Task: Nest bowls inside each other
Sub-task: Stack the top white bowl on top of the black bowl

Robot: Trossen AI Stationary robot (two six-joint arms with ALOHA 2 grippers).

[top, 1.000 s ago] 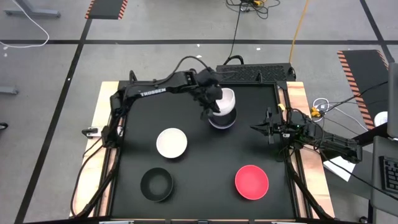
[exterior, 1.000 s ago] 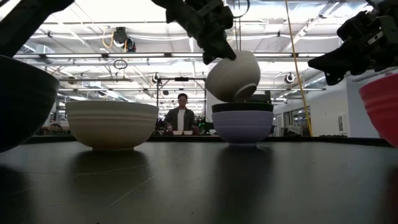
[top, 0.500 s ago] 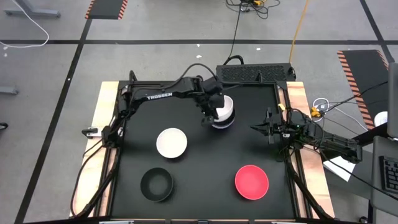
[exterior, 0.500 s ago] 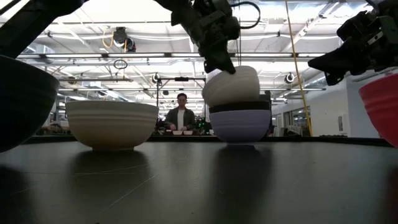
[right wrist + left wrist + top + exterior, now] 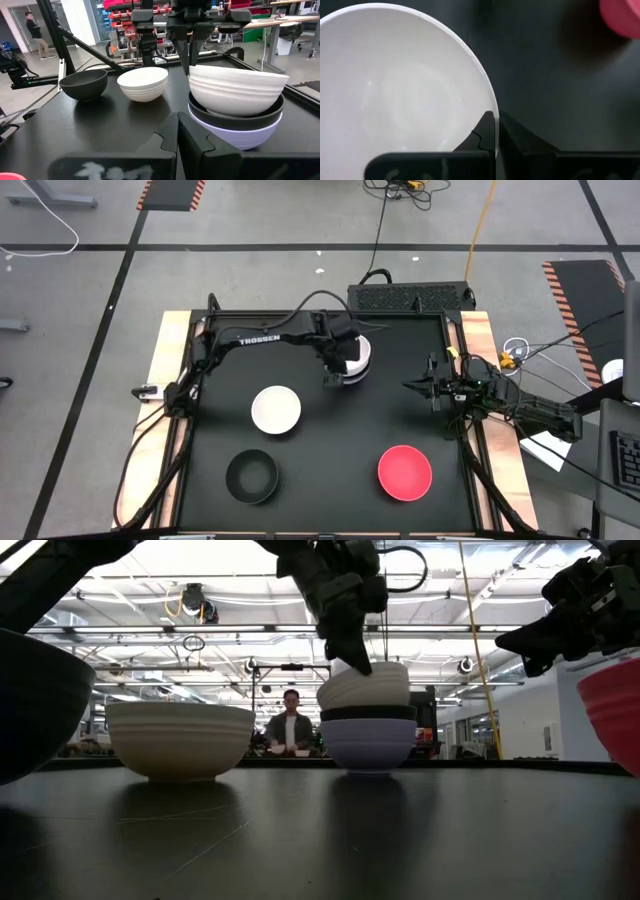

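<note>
A stack stands at the table's far middle: a lavender bowl (image 5: 368,744) at the bottom, a black bowl (image 5: 367,713) in it, and a white bowl (image 5: 365,687) on top. My left gripper (image 5: 497,120) is shut on that top bowl, and in the right wrist view my left gripper (image 5: 187,59) comes down on its rim. A second white bowl (image 5: 276,409), another black bowl (image 5: 252,477) and a red bowl (image 5: 405,472) each rest on their bases on the mat. My right gripper (image 5: 410,385) waits shut at the right edge. My left gripper pinches the top white bowl's rim (image 5: 493,106), one finger (image 5: 482,134) inside the bowl and the other (image 5: 522,140) outside. The fingers slant down from above on the bowl's left side (image 5: 342,363). The bowl sits in the black bowl, slightly tilted.
Bare black mat lies between the stack and the three single bowls nearer the front. A dark perforated box (image 5: 410,297) stands behind the table's far edge. A person (image 5: 290,730) stands in the room beyond the table.
My left gripper has come down with the white bowl, staying shut on it. The bowl, steeply tipped and clear above the stack a second ago, now sits in the black bowl nearly level. The stack has slid a little toward the table's left edge.
</note>
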